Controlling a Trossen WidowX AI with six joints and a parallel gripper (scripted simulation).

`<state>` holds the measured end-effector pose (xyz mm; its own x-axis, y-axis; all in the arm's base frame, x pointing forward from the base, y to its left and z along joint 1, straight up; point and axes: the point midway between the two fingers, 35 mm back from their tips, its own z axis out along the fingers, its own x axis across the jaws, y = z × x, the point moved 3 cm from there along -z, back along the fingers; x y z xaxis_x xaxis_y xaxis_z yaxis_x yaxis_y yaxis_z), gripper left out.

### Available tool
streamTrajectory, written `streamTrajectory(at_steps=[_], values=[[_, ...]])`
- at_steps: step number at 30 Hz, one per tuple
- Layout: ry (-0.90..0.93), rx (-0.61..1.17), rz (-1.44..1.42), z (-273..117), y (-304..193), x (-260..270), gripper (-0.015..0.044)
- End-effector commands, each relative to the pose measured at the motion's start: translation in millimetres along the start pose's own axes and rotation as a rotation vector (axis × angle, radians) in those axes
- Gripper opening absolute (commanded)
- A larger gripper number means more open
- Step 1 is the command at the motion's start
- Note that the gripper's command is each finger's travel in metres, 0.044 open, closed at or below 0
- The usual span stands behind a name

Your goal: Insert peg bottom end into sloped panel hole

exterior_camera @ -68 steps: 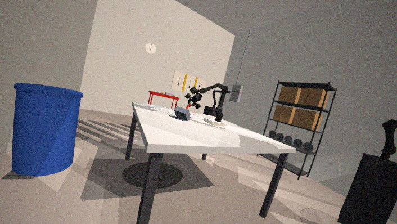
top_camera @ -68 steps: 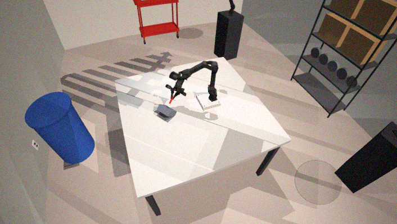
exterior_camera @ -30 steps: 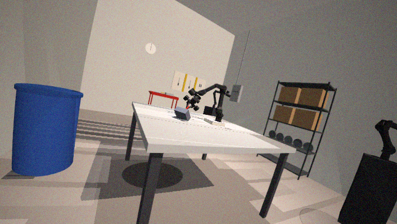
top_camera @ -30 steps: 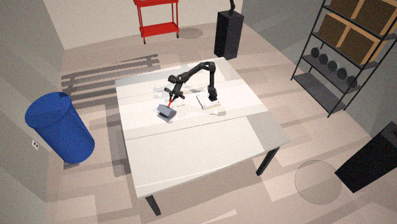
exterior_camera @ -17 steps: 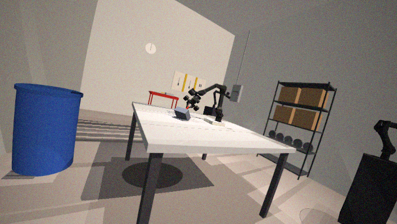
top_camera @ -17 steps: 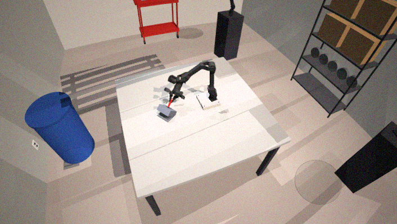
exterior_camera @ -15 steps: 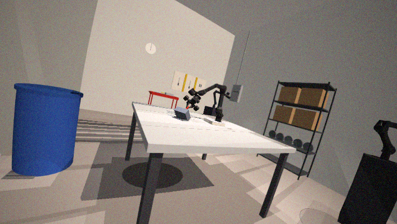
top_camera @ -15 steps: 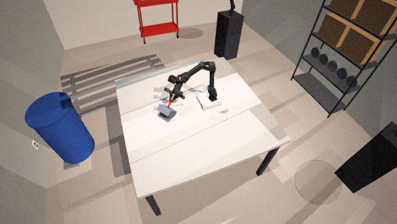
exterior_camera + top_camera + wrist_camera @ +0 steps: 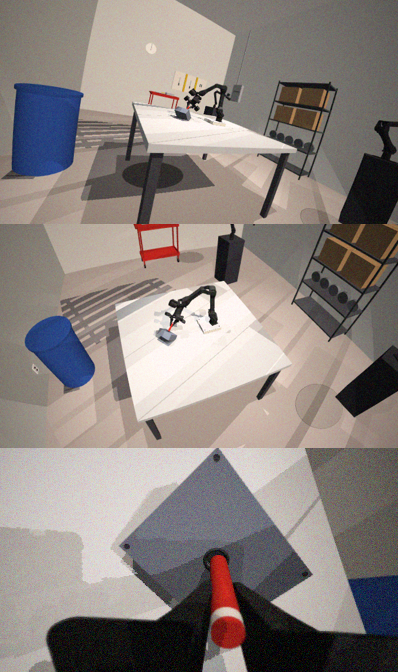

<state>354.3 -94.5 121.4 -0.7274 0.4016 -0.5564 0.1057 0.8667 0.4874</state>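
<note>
My gripper [image 9: 173,321] [image 9: 191,104] [image 9: 221,588] is shut on a round red peg [image 9: 171,327] [image 9: 188,107] [image 9: 221,579] with a white band near its upper end. The peg is tilted, its lower end toward the panel. The blue-grey sloped panel [image 9: 166,336] [image 9: 183,113] [image 9: 200,518] stands on the table. In the wrist view the peg's lower end overlaps the round, dark-rimmed hole [image 9: 207,561], with rim showing at its left and top. Whether the tip is inside the hole cannot be told. The fingers hide the panel's near corner.
The white table [image 9: 197,370] [image 9: 197,138] carries the panel and the arm's base plate [image 9: 212,331] [image 9: 215,122]. The panel stands near the table edge on the side of the blue bin [image 9: 62,353] [image 9: 45,129], which is on the floor.
</note>
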Motion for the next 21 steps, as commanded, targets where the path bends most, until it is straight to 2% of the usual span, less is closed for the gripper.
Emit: streamTrajectory(at_steps=[1,21], values=[[0.002,-0.001,0.001,1.7,-0.4,2.1,0.0],[0.002,-0.001,0.001,5.5,-1.1,2.0,0.0]])
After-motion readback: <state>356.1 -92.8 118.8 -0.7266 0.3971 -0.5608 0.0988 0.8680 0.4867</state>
